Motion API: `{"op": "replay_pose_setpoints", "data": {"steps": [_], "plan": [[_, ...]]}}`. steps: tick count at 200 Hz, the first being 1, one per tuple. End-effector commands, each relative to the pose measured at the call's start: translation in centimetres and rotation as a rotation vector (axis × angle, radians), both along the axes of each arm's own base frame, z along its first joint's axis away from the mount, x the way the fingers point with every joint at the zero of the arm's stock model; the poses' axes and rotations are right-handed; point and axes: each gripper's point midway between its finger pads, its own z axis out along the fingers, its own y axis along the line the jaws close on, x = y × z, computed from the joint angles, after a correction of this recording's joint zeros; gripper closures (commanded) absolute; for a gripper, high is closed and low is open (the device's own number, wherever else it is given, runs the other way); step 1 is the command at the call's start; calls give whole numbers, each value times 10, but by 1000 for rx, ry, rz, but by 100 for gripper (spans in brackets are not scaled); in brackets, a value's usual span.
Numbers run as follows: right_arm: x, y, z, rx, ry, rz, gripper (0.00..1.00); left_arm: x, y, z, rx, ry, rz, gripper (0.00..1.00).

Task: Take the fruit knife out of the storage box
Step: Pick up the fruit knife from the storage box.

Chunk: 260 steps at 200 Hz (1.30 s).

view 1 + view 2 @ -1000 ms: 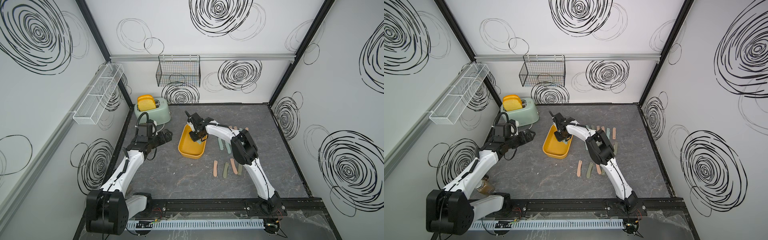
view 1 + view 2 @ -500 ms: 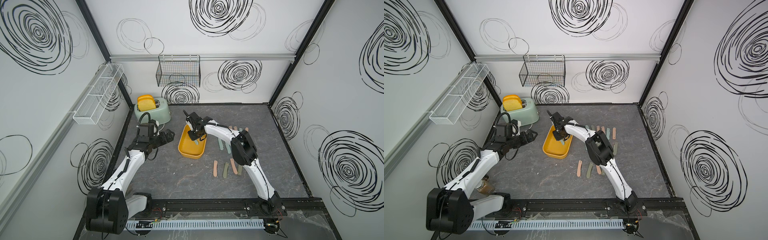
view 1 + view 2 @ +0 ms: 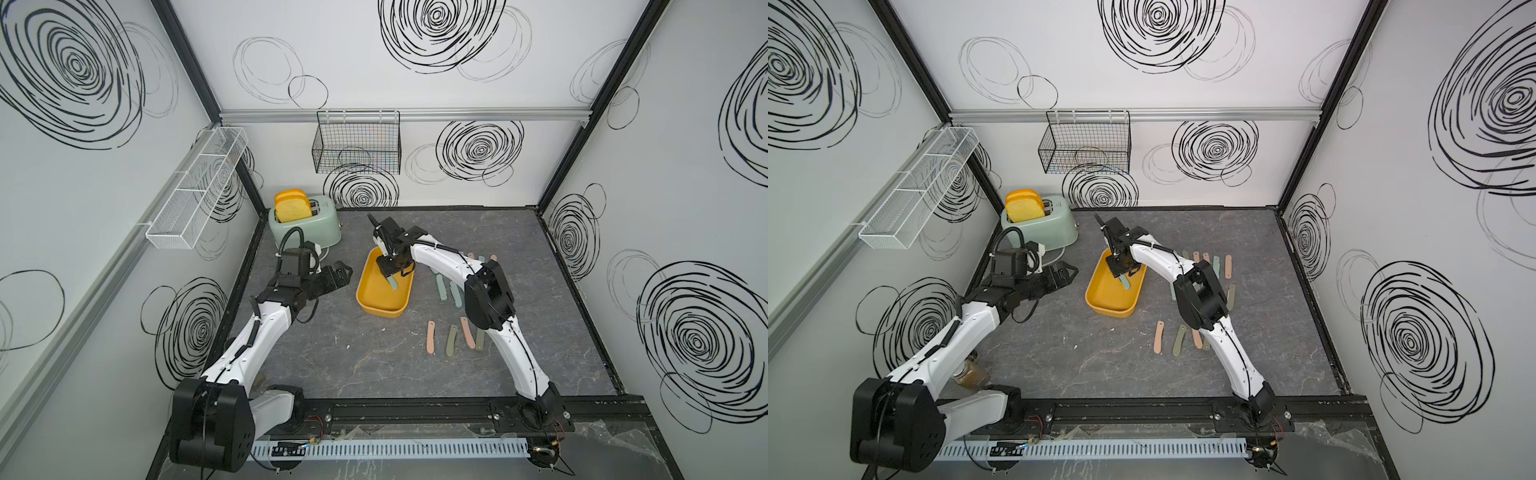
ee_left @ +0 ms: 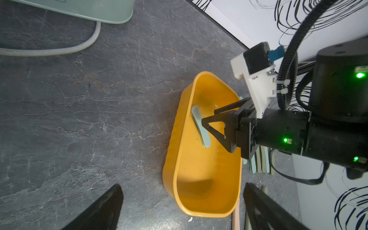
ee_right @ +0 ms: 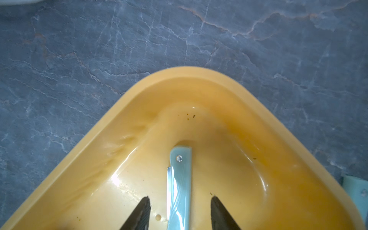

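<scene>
Mustard-yellow shallow plastic storage box [image 3: 380, 311] holds the pale-blue folded fruit knife [image 5: 180, 189] flat on its floor, the right gripper [image 5: 180, 197] reaching in, jaws parted astride it, apparently not yet touching, ready to pinch, while the left gripper [image 3: 341, 277] hangs wide open beside the box.

The right tool [image 5: 180, 197] has parted its jaws inside the storage box [image 5: 179, 71]. They now straddle the fruit knife [image 5: 181, 169].

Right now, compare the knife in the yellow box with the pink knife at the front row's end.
The pale blue knife lies in the storage box, between the open jaws of the right gripper; the pink knife lies on the table, no gripper near it. Both lie flat.
</scene>
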Motion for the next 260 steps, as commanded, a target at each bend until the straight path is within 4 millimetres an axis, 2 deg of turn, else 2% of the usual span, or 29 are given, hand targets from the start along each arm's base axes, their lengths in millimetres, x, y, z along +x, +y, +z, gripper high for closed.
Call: {"op": "replay_pose_setpoints", "data": {"steps": [1,77,114,140,180,222,260], "plan": [[-13,-7,-16,-64,62,42,45,0,-3,4,-8,-39,-11,2],[-26,-11,-49,-117,138,46,47,3,-2,-2,-2,-32,-17,2],[-34,-12,-65,-129,191,47,69,6,-1,-4,-7,-31,-17,2],[-33,-14,-65,-141,183,38,82,7,0,-4,-9,-31,-16,2],[-21,-11,-49,-126,136,17,85,8,-1,-2,-12,-33,-21,2],[-6,-4,-9,-41,105,-13,86,6,-1,-1,-15,-33,-21,2],[-11,-4,17,10,110,-35,88,4,-1,-3,-24,-34,-16,2]]}}
